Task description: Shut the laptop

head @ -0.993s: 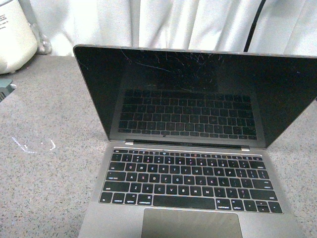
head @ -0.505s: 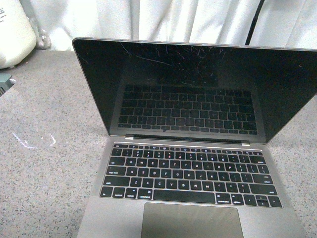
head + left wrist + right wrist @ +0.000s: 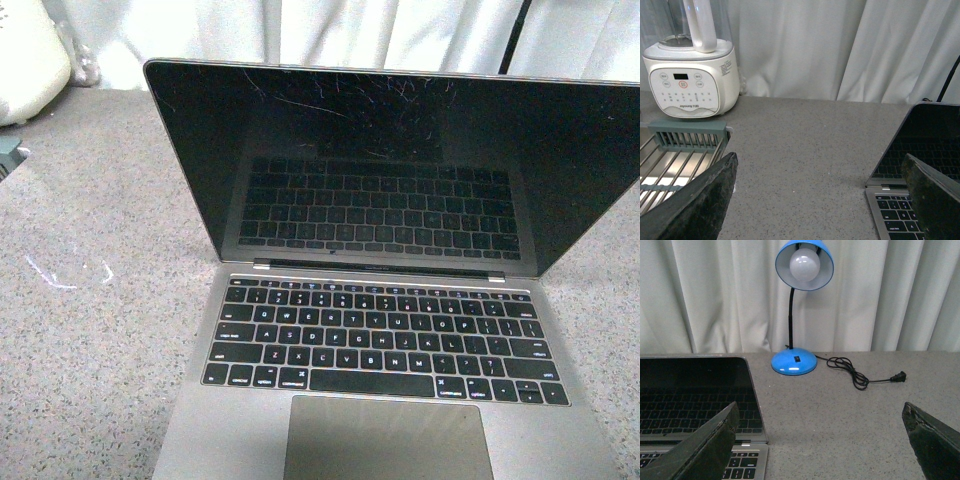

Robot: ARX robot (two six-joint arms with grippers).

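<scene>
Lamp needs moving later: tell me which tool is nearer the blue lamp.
Right. The right tool points toward the blue lamp, which stands past the laptop's right edge. The left tool sits off the laptop's opposite edge, near the white appliance.

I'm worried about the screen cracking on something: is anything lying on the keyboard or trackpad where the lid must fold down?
Nothing visible does. On the laptop, the keyboard and trackpad lie bare. Only counter shows between it and the open left gripper or the open right gripper.
</scene>
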